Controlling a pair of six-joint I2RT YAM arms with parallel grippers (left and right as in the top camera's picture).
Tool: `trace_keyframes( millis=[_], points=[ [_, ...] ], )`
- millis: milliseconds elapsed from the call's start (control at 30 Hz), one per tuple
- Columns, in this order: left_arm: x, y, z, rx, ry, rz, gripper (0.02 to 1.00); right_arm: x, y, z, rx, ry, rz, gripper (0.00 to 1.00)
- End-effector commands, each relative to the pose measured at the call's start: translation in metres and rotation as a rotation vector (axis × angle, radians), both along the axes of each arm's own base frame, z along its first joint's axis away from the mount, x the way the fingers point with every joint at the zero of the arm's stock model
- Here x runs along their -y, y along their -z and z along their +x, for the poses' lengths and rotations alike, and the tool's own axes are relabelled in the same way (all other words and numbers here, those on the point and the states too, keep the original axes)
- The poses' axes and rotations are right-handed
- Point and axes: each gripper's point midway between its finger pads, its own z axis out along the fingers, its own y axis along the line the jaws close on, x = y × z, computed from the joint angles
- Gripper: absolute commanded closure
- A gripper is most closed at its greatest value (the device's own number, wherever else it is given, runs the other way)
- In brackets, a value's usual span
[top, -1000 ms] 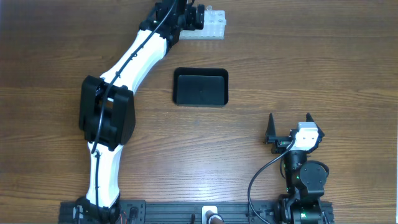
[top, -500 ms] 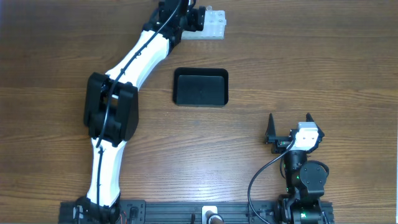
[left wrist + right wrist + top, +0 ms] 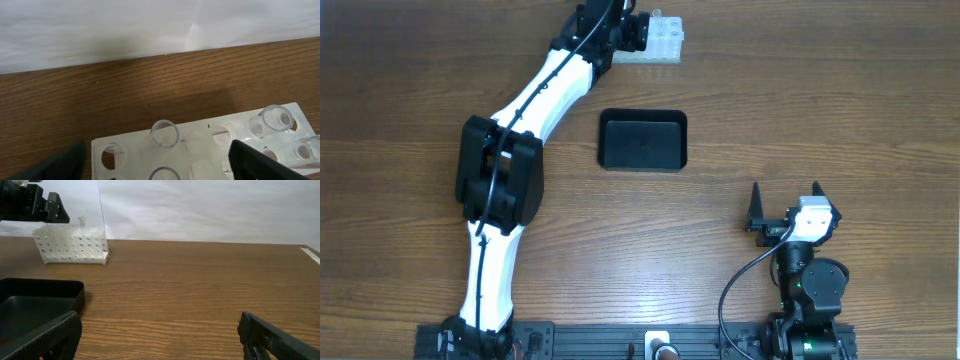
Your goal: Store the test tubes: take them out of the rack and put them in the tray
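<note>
A white test tube rack (image 3: 656, 42) stands at the table's far edge. In the left wrist view the rack (image 3: 200, 145) holds clear tubes; one tube (image 3: 165, 134) sits midway between my fingers, another tube (image 3: 273, 118) stands nearer one end. My left gripper (image 3: 636, 30) is open just above the rack, one finger (image 3: 257, 162) over its top, the other beyond its left end. The black tray (image 3: 643, 140) lies in the middle of the table, with nothing in it. My right gripper (image 3: 786, 192) stays open over bare table near its base, far from the rack (image 3: 70, 245) and the tray (image 3: 40, 300).
A white wall (image 3: 150, 25) rises right behind the rack. Bare wooden table (image 3: 820, 100) stretches between tray and right arm. The left arm (image 3: 540, 100) runs diagonally across the table's left half.
The left arm's elbow shifted slightly to the right a second ago; its gripper stayed at the rack. Since half a second ago only the left gripper's fingers have moved, starting to close. The right arm is still.
</note>
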Motion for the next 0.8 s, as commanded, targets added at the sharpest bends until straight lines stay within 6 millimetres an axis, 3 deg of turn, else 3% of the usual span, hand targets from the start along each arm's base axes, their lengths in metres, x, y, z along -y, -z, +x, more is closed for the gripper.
trace_keyframes(
  millis=[33,133,400,633,800],
  points=[
    [0.0033,-0.0012,0.0061,0.014,0.013,-0.003,0.196,-0.0029,0.0007,-0.0004,0.003,-0.014,0.007,0.009],
    [0.0032,-0.0009,0.0060,0.014,0.013,-0.003,0.207,-0.0030,0.0007,-0.0004,0.003,-0.014,0.007,0.007],
    [0.0032,-0.0005,0.0059,0.013,0.013,-0.002,0.360,-0.0030,0.0007,-0.0004,0.003,-0.014,0.007,0.009],
    [0.0055,0.0027,0.0053,0.005,0.022,-0.011,0.581,-0.0030,0.0007,-0.0004,0.003,-0.014,0.007,0.007],
    [0.0090,0.0065,0.0041,-0.003,0.035,-0.016,0.606,-0.0030,0.0007,-0.0004,0.003,-0.014,0.007,0.007]
  ],
)
